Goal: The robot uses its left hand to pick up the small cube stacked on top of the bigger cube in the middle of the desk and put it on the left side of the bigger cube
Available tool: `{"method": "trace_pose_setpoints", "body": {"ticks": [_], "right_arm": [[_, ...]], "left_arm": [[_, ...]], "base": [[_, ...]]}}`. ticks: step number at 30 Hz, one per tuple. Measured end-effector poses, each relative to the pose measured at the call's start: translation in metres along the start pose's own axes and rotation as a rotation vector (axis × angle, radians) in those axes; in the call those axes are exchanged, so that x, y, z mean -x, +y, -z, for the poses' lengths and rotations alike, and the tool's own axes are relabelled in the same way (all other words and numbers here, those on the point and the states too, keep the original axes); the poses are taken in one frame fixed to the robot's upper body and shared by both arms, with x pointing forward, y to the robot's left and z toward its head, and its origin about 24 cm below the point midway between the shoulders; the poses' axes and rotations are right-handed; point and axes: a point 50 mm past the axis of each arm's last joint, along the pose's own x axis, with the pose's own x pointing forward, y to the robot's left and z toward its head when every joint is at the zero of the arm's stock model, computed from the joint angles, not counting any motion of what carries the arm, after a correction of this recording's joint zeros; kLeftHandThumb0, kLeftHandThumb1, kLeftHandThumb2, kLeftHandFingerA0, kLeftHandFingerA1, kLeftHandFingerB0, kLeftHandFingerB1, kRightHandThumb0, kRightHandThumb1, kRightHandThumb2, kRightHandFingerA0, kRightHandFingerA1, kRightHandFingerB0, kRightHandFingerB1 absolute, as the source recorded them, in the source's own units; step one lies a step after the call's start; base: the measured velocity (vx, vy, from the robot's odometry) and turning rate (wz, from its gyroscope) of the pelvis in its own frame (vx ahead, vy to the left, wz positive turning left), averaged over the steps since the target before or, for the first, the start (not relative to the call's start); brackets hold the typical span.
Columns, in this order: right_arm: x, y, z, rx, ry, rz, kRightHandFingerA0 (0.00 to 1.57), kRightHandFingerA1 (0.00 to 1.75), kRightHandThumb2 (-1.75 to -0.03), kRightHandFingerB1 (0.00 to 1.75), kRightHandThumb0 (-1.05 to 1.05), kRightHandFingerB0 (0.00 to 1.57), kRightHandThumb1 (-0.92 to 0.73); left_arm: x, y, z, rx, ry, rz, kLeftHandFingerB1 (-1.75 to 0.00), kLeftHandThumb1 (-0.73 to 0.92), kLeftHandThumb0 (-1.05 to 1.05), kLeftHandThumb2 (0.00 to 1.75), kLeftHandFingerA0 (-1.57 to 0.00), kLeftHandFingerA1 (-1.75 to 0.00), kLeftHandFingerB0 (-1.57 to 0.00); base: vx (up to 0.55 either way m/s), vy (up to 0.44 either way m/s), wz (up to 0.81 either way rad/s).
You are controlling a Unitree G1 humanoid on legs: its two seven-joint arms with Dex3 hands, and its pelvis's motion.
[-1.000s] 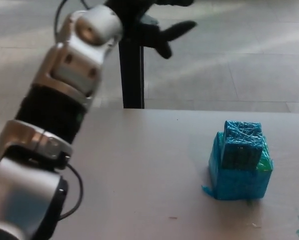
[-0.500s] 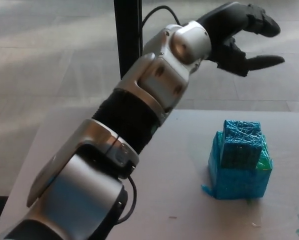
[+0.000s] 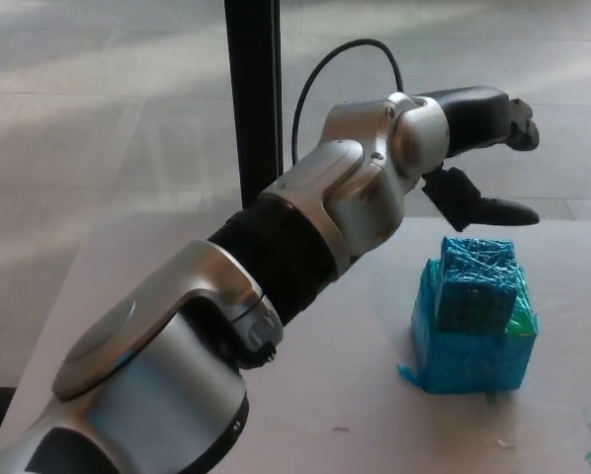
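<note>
your black left hand has dropped toward the small blue woven cube atop the bigger blue cube, fingers spread empty; centre it before closing.

A lab-like hall: bare desk, black post, large grey floor tiles.

Readable text, labels, brands, numbers, signs: none. Small cube: blue mesh surface, no lettering. Bigger cube: blue with a green patch, no marking. Left hand and silver arm casing: no legible logo or number. Table: plain, unprinted, a few small specks only.
</note>
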Motion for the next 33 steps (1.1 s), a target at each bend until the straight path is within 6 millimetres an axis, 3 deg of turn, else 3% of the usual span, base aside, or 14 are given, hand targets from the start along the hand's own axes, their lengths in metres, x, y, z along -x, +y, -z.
{"method": "trace_pose_setpoints", "body": {"ticks": [3,4,5,6,7,9,12,13,14,15,16,18,19,33], "right_arm": [[0.0,0.0,-0.001,0.007,0.0,-0.001,0.72,0.86,-0.65,0.67,-0.71,0.61,-0.51],[0.0,0.0,-0.001,0.009,0.0,-0.002,0.71,0.86,-0.66,0.68,-0.71,0.62,-0.5],[0.0,0.0,-0.001,0.011,0.001,-0.002,0.73,0.84,-0.65,0.66,-0.71,0.63,-0.51],[0.0,-0.001,-0.001,0.012,0.0,-0.001,0.73,0.84,-0.65,0.66,-0.71,0.63,-0.51],[0.0,-0.002,-0.002,0.016,0.001,0.0,0.72,0.84,-0.88,0.7,-0.74,0.59,-0.37],[0.0,-0.005,-0.003,0.027,0.0,0.005,0.72,0.85,-0.63,0.64,-0.73,0.62,-0.53],[0.0,-0.009,-0.005,0.039,0.003,0.01,0.74,0.85,-0.63,0.65,-0.72,0.62,-0.53],[0.0,-0.009,-0.005,0.04,0.004,0.011,0.73,0.85,-0.64,0.66,-0.71,0.61,-0.53],[0.001,-0.009,-0.005,0.043,0.005,0.012,0.72,0.85,-0.63,0.65,-0.72,0.61,-0.53],[0.001,-0.01,-0.006,0.046,0.006,0.012,0.72,0.85,-0.63,0.65,-0.72,0.61,-0.53],[0.001,-0.011,-0.006,0.047,0.007,0.013,0.73,0.84,-0.62,0.64,-0.71,0.62,-0.53],[0.0,-0.011,-0.006,0.048,0.009,0.014,0.72,0.84,-0.61,0.64,-0.74,0.62,-0.53],[0.0,-0.011,-0.006,0.048,0.009,0.014,0.76,0.81,-0.58,0.59,-0.73,0.64,-0.55],[-0.002,-0.014,-0.013,0.075,0.009,0.009,0.75,0.97,-0.69,0.73,-0.74,0.65,-0.46]], "left_arm": [[-0.001,-0.004,0.0,-0.086,0.023,0.005,-0.03,0.61,-1.04,1.05,0.0,0.0,-0.12],[-0.001,-0.007,0.0,-0.127,0.031,0.014,-0.35,0.58,-1.05,0.6,0.0,0.0,-0.02],[-0.001,-0.008,-0.001,-0.154,0.036,0.017,-0.17,0.54,-0.96,1.01,0.0,-0.08,-0.04],[-0.002,-0.01,-0.002,-0.183,0.038,0.02,-0.17,0.54,-0.96,1.01,0.0,-0.08,-0.04],[-0.002,-0.011,-0.004,-0.208,0.037,0.023,-0.34,0.57,-1.05,0.6,0.0,0.0,-0.03],[-0.001,-0.013,-0.007,-0.252,0.031,0.028,-0.21,0.53,-0.96,1.02,0.0,-0.05,-0.1],[-0.001,-0.015,-0.011,-0.29,0.022,0.03,-0.22,0.55,-0.97,1.03,0.0,-0.03,-0.1],[-0.001,-0.016,-0.012,-0.297,0.021,0.032,-0.36,0.55,-1.05,0.6,0.0,-0.05,-0.07],[-0.001,-0.018,-0.013,-0.295,0.016,0.036,-0.36,0.56,-1.05,0.59,0.0,-0.03,-0.07],[-0.001,-0.02,-0.014,-0.287,0.01,0.04,-0.36,0.56,-1.05,0.59,0.0,-0.03,-0.07],[-0.002,-0.023,-0.014,-0.271,0.003,0.049,-0.2,0.52,-0.94,1.02,0.0,-0.1,-0.11],[-0.004,-0.029,-0.017,-0.246,-0.009,0.068,-0.37,0.6,-1.05,0.62,0.0,-0.11,0.0],[-0.004,-0.03,-0.019,-0.237,-0.013,0.075,-0.13,0.53,-0.96,1.03,0.0,-0.1,-0.05],[-0.01,-0.052,-0.011,-0.199,0.032,0.178,0.0,0.49,-0.92,0.99,0.0,-0.22,0.0]], "base": [[0.0,0.0,0.0],[0.0,0.0,0.0],[0.0,0.0,0.0],[0.0,0.0,0.0],[0.0,0.0,0.0],[0.0,0.0,0.0],[0.0,0.0,0.0],[0.0,0.0,0.0],[0.0,0.0,0.0],[0.0,0.0,0.0],[0.0,0.0,0.0],[0.0,0.0,0.0],[0.0,0.0,0.0],[0.0,0.0,0.0]]}}
